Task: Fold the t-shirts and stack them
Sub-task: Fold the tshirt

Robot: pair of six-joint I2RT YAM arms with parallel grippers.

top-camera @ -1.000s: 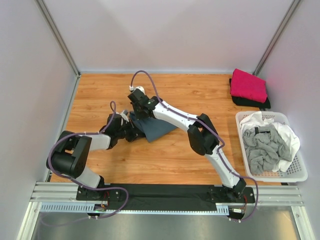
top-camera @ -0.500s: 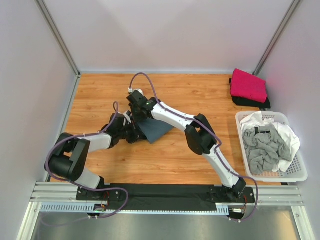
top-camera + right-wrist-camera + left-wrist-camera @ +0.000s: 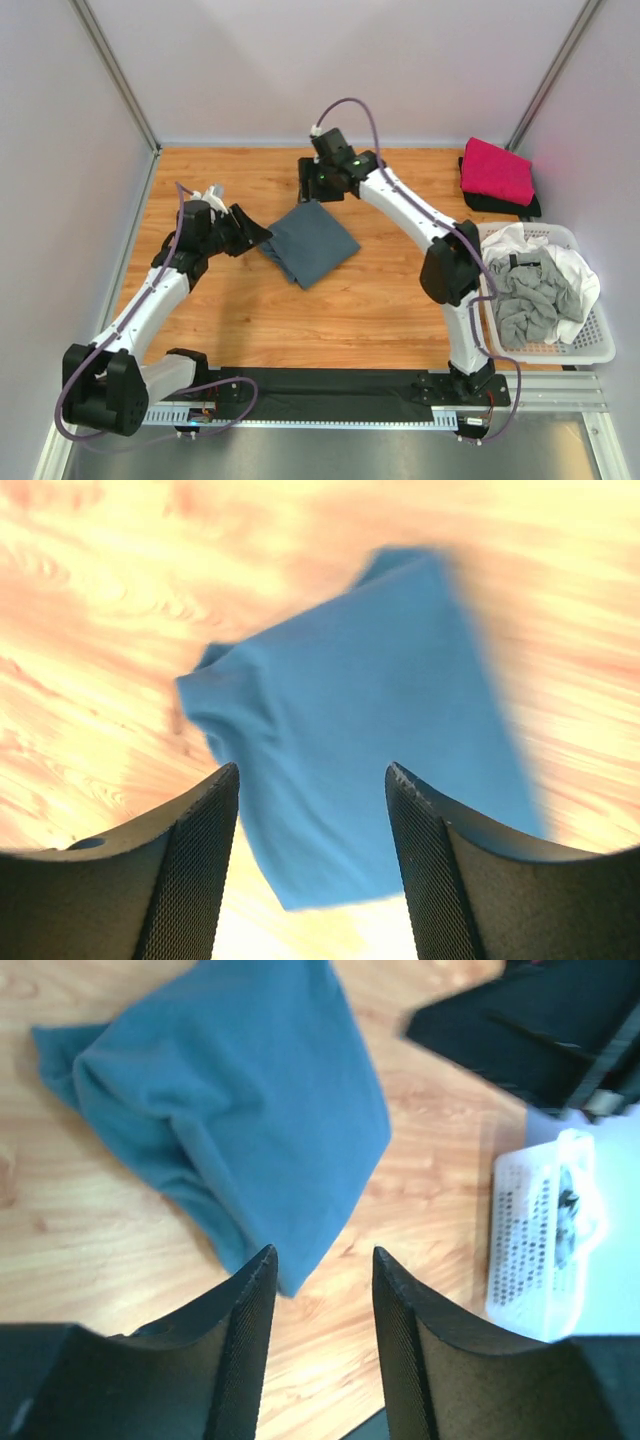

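Wooden table (image 3: 250,320) fills the walled cell, and the folded slate-blue t-shirt (image 3: 310,243) lies near its middle, fully uncovered. A second ago both arms crowded over that shirt's left part. Now they have drawn off it. The left gripper (image 3: 250,230) hangs just left of the shirt, fingers spread and empty in its wrist view (image 3: 320,1260), the cloth's near corner showing below the gap. The right gripper (image 3: 312,185) sits just past the shirt's far edge, also parted with nothing between the fingers (image 3: 312,775), looking down on the blue cloth. The shirt itself now rests slightly further right than before, in a rough square with a rumpled left edge.

Well to the right of the shirt stands the white lattice basket (image 3: 590,350), holding a crumpled white t-shirt (image 3: 575,270) and a light grey t-shirt (image 3: 525,295) heaped together. Right of the blue shirt and further back, a folded magenta t-shirt (image 3: 495,170) sits on top of a black t-shirt (image 3: 500,205).
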